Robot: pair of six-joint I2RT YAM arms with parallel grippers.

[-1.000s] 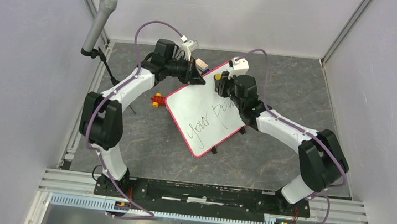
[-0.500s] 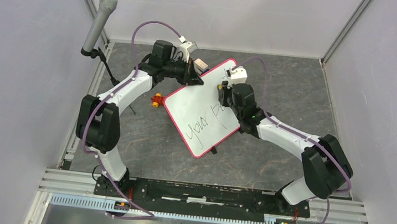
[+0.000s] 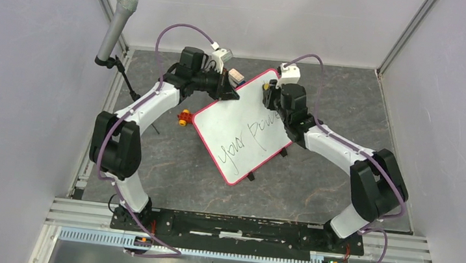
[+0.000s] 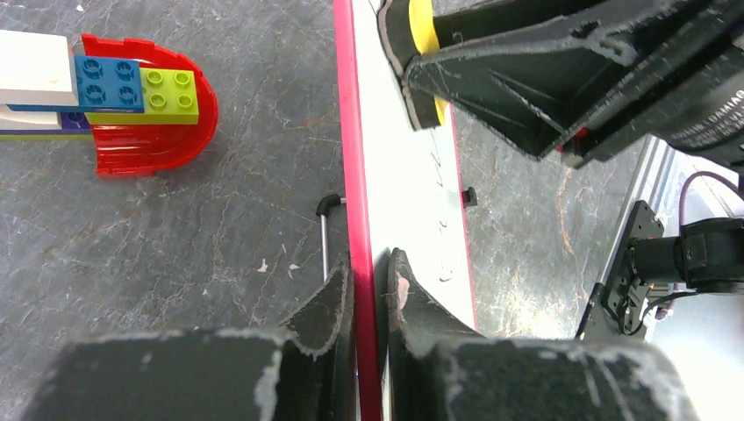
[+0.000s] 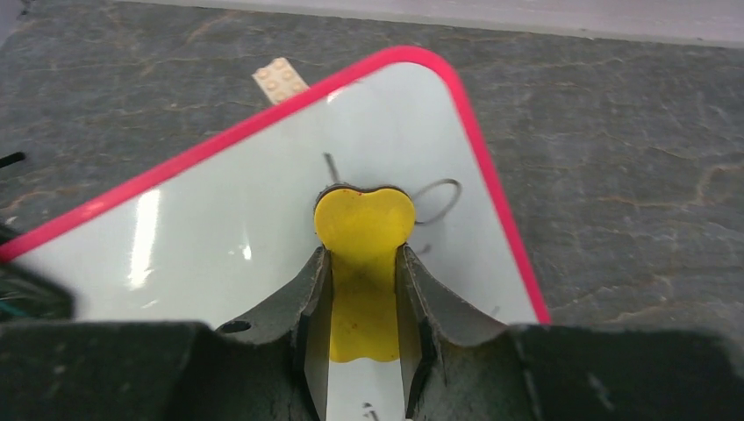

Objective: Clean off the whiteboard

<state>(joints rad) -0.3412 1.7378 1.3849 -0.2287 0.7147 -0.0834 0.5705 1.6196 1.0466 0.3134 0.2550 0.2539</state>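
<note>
The whiteboard [image 3: 237, 132] lies tilted on the grey table, white with a red-pink rim and black handwriting [image 3: 248, 136]. My left gripper [image 3: 232, 94] is shut on its far left rim; in the left wrist view the red rim [image 4: 358, 175] runs between the fingers of my left gripper [image 4: 369, 298]. My right gripper [image 3: 266, 98] is shut on a yellow eraser [image 5: 364, 224] and presses it on the board [image 5: 228, 228] near the far corner, beside a few marker strokes [image 5: 436, 200]. The eraser also shows in the left wrist view [image 4: 423, 22].
A microphone [image 3: 117, 25] on a stand rises at the far left. A small red and yellow toy [image 3: 185, 118] lies left of the board. Lego bricks on a red piece [image 4: 140, 101] sit beyond the left gripper. A beige plate [image 5: 281, 81] lies behind the board. Walls close in all round.
My right gripper slid the eraser toward the board's middle, then back up to the far corner. The left gripper stayed clamped on the rim.
</note>
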